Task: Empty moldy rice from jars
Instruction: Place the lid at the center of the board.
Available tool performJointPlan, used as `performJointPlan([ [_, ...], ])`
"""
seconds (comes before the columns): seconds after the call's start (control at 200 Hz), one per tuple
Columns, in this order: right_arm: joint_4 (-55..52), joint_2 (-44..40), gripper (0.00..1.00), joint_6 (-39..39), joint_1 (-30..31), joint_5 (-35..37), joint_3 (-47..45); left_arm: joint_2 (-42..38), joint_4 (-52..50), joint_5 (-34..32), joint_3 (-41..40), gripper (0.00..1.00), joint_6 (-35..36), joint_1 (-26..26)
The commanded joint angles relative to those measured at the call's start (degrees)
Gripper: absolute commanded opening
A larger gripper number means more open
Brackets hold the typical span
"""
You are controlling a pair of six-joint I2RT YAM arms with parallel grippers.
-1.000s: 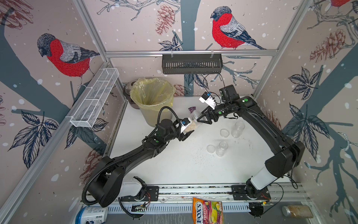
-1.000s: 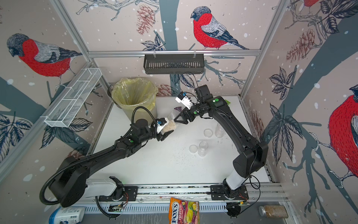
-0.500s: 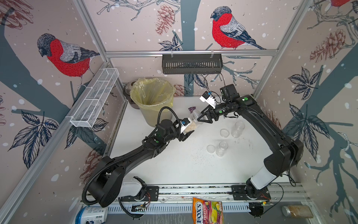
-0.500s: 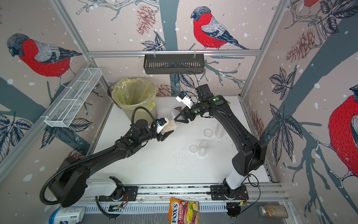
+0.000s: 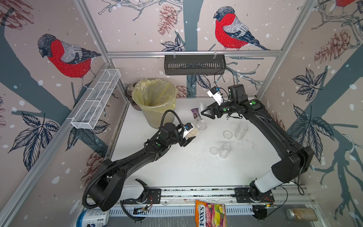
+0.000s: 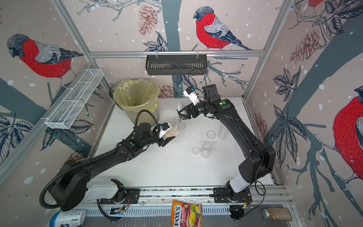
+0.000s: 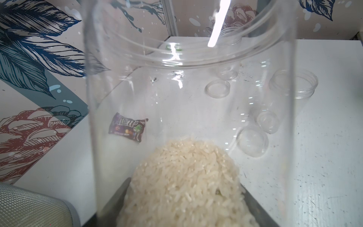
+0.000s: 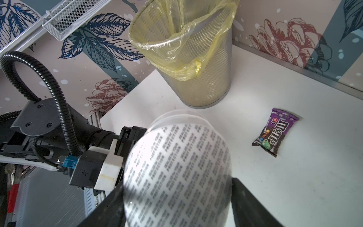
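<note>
Left hand [image 5: 190,135] grips the wide jar [image 5: 200,124], tilted, mouth open, over the worktop [image 5: 186,171] at 4 o'clock of the bin [image 5: 155,118]; moldy rice [image 7: 184,176] sits at its base. Right hand [image 5: 205,110] clamps the dotted lid [image 8: 176,173].

The right gripper [image 5: 204,110] now stands back from the jar [image 5: 197,127], with the lid [image 5: 203,106] between its fingers. The lid, close at the jar's mouth a second ago, is clear of it now. The open mouth lies just ahead of the gripper.
</note>
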Motion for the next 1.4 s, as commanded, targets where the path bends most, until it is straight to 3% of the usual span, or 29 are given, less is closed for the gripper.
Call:
performJointPlan([
  [0.0,4.8,-0.89,0.69,5.29,-1.8,3.33,-2.88,-1.33,2.49,-0.45,-0.71,0.0,-0.04,-0.01],
  [0.235,6.33,0.7,0.69,11.38,-3.31,15.08,-10.09,-4.68,2.3,-2.65,-2.23,0.0,-0.96,0.04],
  [0.475,7.84,7.85,0.71,14.55,-2.5,26.55,-13.48,-8.56,2.13,-4.03,-3.78,0.0,-2.29,0.03],
  [0.76,1.9,23.07,0.73,19.37,-0.61,39.28,-4.02,-13.1,1.42,-6.32,-5.38,0.0,-3.41,0.03],
  [1.396,-0.28,36.69,0.81,19.0,-2.26,42.28,5.31,-13.77,0.41,-9.17,-4.96,0.0,-3.52,0.04],
])
